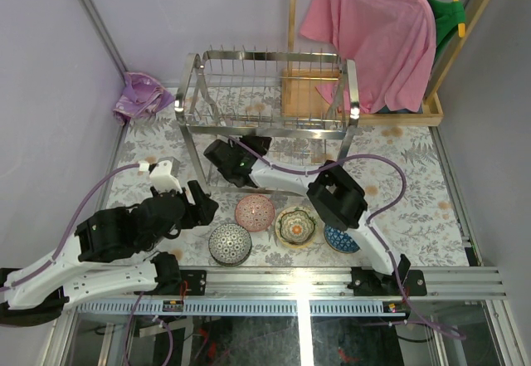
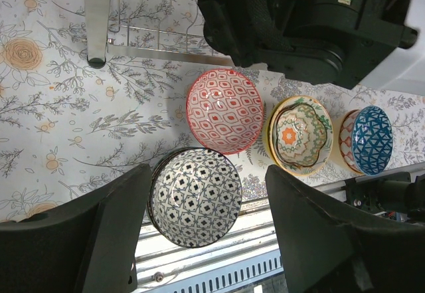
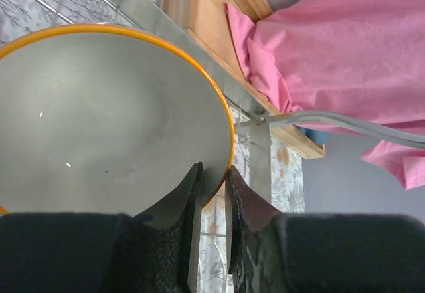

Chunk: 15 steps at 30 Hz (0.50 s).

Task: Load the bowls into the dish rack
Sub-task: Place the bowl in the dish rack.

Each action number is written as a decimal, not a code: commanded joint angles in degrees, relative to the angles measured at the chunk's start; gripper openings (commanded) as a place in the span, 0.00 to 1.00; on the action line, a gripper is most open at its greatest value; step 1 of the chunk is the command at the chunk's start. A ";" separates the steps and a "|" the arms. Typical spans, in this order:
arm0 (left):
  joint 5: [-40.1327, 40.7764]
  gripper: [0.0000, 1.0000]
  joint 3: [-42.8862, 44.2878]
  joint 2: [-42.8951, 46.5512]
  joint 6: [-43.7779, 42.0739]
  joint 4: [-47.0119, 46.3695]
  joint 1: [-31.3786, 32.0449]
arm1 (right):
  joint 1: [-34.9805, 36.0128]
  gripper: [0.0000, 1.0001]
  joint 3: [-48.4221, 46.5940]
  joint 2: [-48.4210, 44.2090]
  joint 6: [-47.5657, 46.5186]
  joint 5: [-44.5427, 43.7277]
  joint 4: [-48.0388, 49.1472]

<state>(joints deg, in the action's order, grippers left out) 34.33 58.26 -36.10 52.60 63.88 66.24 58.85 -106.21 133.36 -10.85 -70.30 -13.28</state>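
The top camera gives me the whole floral table (image 1: 415, 192). The dish rack (image 1: 270, 92) stands at its far middle, its long axis running left to right across my view and its prongs upright. A pink shirt (image 1: 373, 34) hangs on a wooden stand (image 1: 431, 109) behind the rack's right end. At the near edge 4 bowls sit in a loose row: a black-and-white bowl (image 1: 230, 243), a red bowl (image 1: 254, 212), a yellow-rimmed bowl (image 1: 295, 226) and a blue bowl (image 1: 341, 238), all mouth-up. The right arm reaches to the rack's front, but from above I cannot make out what the right gripper (image 1: 232, 160) carries. Only the right wrist camera shows that: the jaws stand narrow, pinched on the edge of a grey bowl with an orange rim (image 3: 99, 120) (its hollow faces the lens). The rack's steel rail and post are just beyond it. The left wrist camera shows the left gripper (image 2: 206, 180) spread wide and gripping nothing, with the black-and-white bowl framed between its fingers (image 2: 119, 220).
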 commanded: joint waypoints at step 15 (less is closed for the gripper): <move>-1.13 0.70 -1.70 1.39 -1.31 -4.91 0.16 | -7.86 0.00 5.33 -6.26 6.88 -15.99 -29.92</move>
<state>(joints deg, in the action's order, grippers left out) 33.85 57.32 -35.70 52.40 62.17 66.24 53.21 -95.00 125.23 -8.62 -80.34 -26.87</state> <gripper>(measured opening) 0.697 0.185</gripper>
